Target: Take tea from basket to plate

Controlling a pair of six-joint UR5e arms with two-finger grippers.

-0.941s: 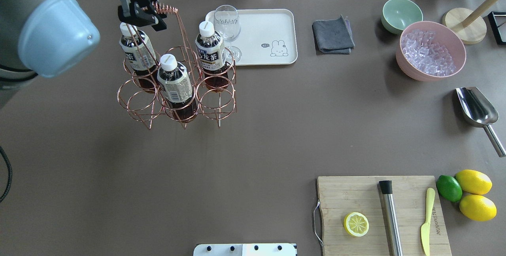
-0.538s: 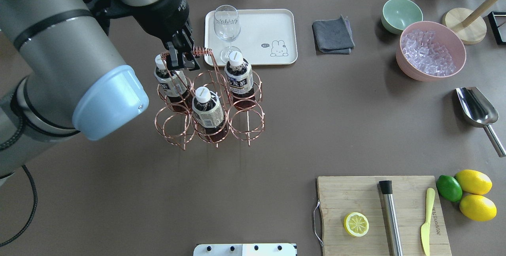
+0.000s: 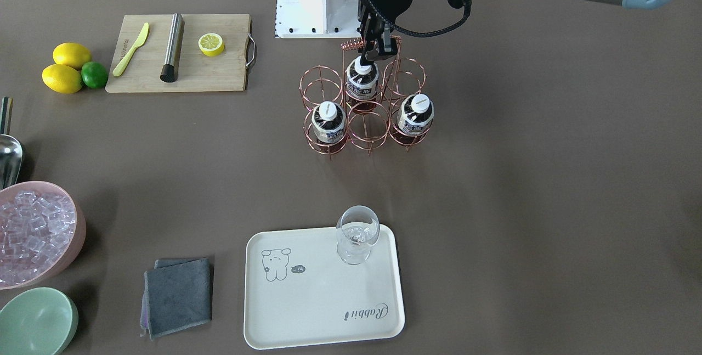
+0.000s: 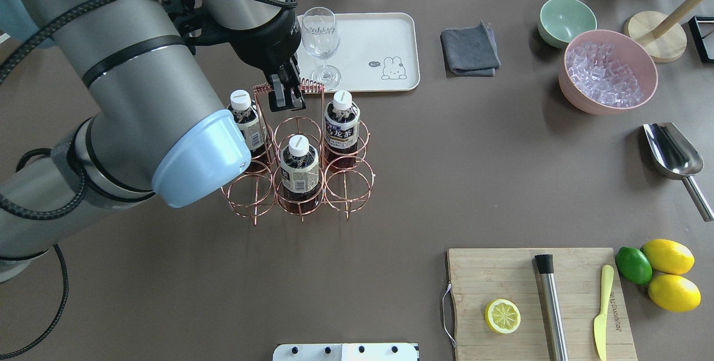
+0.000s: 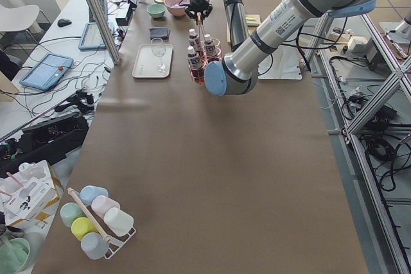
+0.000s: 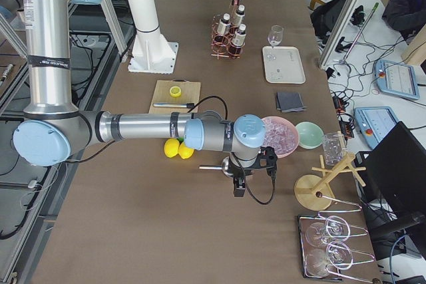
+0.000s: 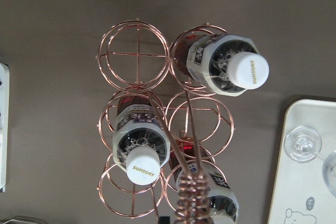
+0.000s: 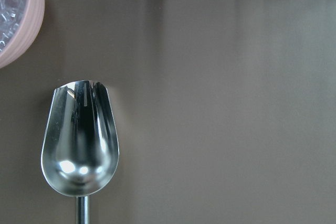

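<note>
While the basket [image 4: 325, 170] holds three teas [image 4: 298, 168], the plate [image 4: 385, 37] bears a glass [image 4: 319, 37].

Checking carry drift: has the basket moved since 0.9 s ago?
Yes. In the overhead view the basket shifted right and toward the robot, from the plate's left side to its near-left corner.

In gold capitals on the white cap [image 7: 250, 71] of one bottle [image 7: 220, 64]: SUNTORY. Same word on the cap of a second bottle [image 7: 137, 135]. Across a bottle's label [image 4: 341, 128], below a blue strip: large dark Japanese characters, too small to spell out. Near one corner of the tray [image 3: 323, 294], in slanted script: Rabbit. Beside the rabbit drawing [image 3: 276, 263], inside a small dark speech bubble [image 3: 299, 269]: hi. Etched on the glass [image 4: 319, 29]: faint lettering, unreadable. Along the yellow knife [image 4: 601, 305]: small print, likewise unreadable.
</note>
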